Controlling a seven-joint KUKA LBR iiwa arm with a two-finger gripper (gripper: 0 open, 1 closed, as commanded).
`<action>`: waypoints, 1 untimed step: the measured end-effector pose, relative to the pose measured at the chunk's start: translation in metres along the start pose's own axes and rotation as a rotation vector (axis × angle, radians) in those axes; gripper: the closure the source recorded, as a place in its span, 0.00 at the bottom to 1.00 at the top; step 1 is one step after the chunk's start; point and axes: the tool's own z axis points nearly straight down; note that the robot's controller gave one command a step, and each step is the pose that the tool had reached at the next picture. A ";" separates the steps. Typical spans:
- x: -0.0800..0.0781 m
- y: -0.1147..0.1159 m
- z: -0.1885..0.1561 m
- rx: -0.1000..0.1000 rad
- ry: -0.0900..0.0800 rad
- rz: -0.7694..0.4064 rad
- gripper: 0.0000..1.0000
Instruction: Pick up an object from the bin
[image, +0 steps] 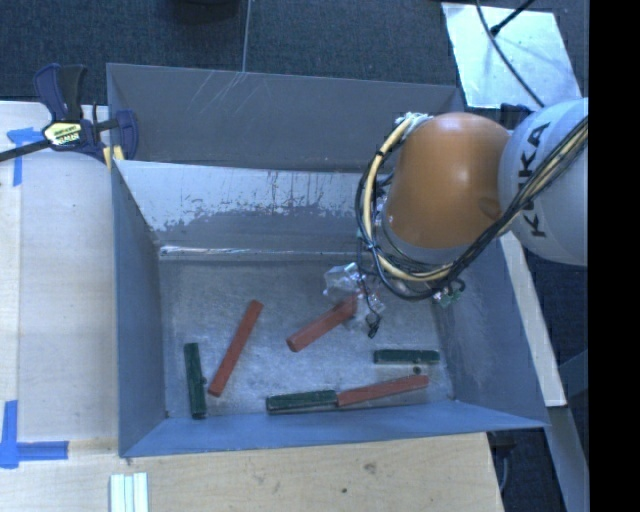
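- The orange cover on the wrist stands highest, nearest the lens, and hides much of the tool beneath it.
- The left green stick lies flat by the bin's left wall, well apart from the tool.
- The slanted red stick lies just beside it, with open floor around.
- The near-wall green stick lies along the front wall, awkward to straddle.
- The middle red stick lies at a slant mid-floor; it is probably the target, since its upper end meets the gripper.
- I cannot tell whether the gripper is spread or pinching.
- The low red stick and the short green stick lie beneath the wrist.
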 end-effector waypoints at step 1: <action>-0.038 -0.004 -0.158 0.000 -0.004 0.009 1.00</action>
